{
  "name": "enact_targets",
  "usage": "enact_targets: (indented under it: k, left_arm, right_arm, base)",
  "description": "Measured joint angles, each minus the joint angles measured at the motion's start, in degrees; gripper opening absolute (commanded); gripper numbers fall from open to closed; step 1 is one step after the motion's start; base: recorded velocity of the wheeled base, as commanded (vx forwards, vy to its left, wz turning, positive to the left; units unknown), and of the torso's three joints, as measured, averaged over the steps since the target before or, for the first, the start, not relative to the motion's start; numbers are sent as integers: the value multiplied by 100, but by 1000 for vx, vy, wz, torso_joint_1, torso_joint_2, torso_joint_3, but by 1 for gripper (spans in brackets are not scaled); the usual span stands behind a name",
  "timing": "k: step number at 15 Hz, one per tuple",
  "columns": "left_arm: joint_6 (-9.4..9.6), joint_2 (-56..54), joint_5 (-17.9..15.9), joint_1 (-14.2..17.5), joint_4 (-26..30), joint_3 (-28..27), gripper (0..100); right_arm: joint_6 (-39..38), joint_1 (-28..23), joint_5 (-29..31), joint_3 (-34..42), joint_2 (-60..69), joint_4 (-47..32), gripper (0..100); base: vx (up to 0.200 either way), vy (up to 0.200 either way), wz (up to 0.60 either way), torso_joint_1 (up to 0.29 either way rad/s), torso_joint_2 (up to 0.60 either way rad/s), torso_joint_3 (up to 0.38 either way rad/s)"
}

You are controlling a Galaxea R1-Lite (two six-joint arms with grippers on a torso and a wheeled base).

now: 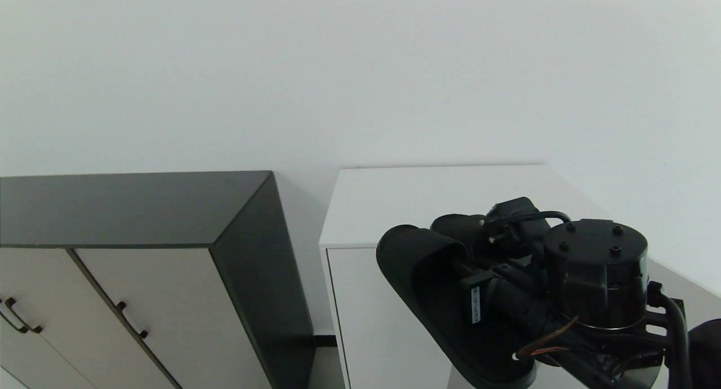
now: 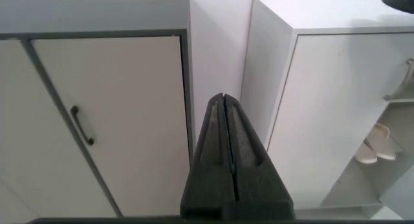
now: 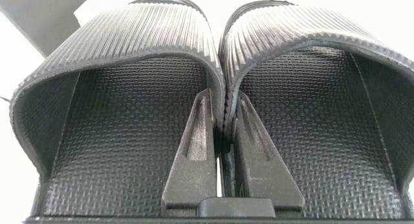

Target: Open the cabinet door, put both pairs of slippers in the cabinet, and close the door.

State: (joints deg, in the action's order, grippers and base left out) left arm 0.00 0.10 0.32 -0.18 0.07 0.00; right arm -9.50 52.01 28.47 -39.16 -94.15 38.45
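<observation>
Plain white wall (image 1: 360, 68) behind everything. Far left is a cupboard (image 1: 141, 209) w/ dark top and side. Its beige doors are shut and have dark bar handles (image 1: 131, 320).

Left pincer (image 2: 224, 101) sits in front of the gap betw. that cupboard and the next unit, fingers pressed flat together, nothing in them.

Next along, just beside the cupboard, is the white cabinet (image 1: 439, 197). Toward its right it's open. Shelves show inside, w/ a pale pair of slippers (image 2: 375, 145) lying on one. Can't tell how the door itself stands.

Furthest right, black slippers (image 1: 417, 259) w/ ribbed straps are held up side by side in front of the white cabinet, approx level w/ its top edge. Right pincer (image 3: 223, 111) is nearly closed on them: one finger inside each slipper, pinching the two touching inner strap walls betw. them.
</observation>
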Motion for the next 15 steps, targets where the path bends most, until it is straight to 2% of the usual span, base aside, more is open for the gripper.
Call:
enact_targets:
  k: [1,15]
  left_arm:
    - [0,0,1,0,0,0,0]
    - [-7,0,0,0,0,0,0]
  right_arm:
    - [-2,0,2,-4,-9,11,0]
    - [17,0,13,49,-157,332,0]
  base:
    - [-200,0,0,2,2,2]
    - [0,0,0,0,0,0]
